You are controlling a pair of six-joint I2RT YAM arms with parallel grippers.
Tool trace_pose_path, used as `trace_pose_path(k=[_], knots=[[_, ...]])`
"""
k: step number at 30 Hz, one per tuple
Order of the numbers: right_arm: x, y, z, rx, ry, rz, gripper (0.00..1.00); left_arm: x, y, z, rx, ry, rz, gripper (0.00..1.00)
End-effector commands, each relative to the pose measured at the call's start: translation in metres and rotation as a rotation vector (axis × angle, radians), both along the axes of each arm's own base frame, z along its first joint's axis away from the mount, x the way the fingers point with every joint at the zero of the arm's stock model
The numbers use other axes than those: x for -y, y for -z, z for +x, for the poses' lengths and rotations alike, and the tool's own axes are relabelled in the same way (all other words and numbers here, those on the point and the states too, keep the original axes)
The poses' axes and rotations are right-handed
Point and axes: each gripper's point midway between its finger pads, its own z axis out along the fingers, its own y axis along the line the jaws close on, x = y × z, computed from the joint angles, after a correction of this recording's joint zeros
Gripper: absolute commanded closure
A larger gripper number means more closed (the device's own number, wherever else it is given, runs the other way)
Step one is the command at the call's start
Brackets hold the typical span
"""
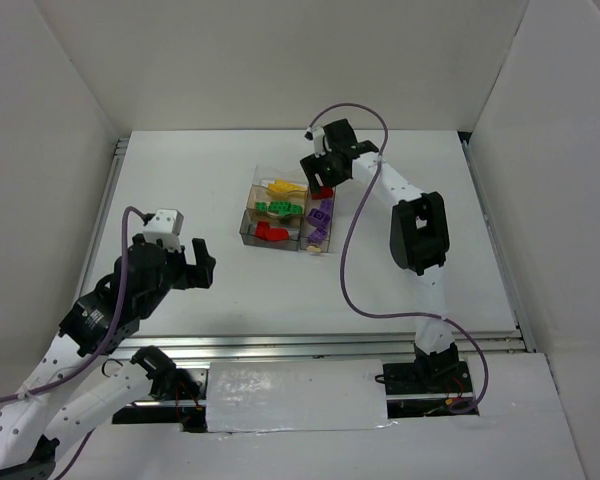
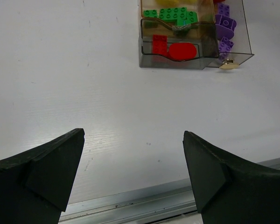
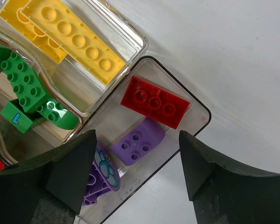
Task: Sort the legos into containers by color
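The clear smoky tray [image 1: 246, 228] stands mid-table and holds the legos. Yellow plates [image 3: 70, 37] fill one compartment, green bricks [image 3: 25, 88] the middle one, red pieces [image 2: 175, 50] the near one. The long side compartment holds purple pieces [image 3: 137, 142] and a red plate [image 3: 155, 101] at its far end. My right gripper [image 3: 137, 163] is open and empty, hovering over that far end [image 1: 322, 183]. My left gripper [image 2: 133, 168] is open and empty above bare table near the front edge, well short of the tray [image 2: 147, 58].
A small tan piece [image 2: 228, 65] lies on the table against the tray's near right corner. A metal rail [image 2: 144, 207] runs along the table's front edge. White walls enclose the table on three sides.
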Motion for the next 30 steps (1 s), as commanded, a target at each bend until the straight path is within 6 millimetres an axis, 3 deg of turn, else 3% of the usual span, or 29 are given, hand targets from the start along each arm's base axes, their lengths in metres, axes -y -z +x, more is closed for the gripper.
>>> trace_pose_path(k=[1, 5, 13, 20, 30], knots=[[-0.002, 0.000, 0.002, 0.011, -0.022, -0.009, 0.23, 0.002, -0.006, 0.007, 0.033, 0.008, 0.001, 0.00], [0.002, 0.014, 0.004, -0.012, -0.018, -0.044, 0.24, 0.004, -0.005, 0.007, 0.029, 0.020, 0.002, 0.01], [0.004, 0.011, 0.010, 0.016, -0.091, -0.123, 0.20, 0.005, -0.004, 0.008, 0.026, 0.022, 0.002, 0.00], [0.018, 0.023, 0.017, 0.054, -0.160, -0.258, 0.20, 0.006, -0.003, 0.008, 0.023, 0.030, 0.005, 0.01], [-0.009, 0.031, -0.001, 0.086, -0.468, -0.248, 0.20, 0.009, 0.004, 0.010, -0.001, 0.036, 0.019, 0.00]])
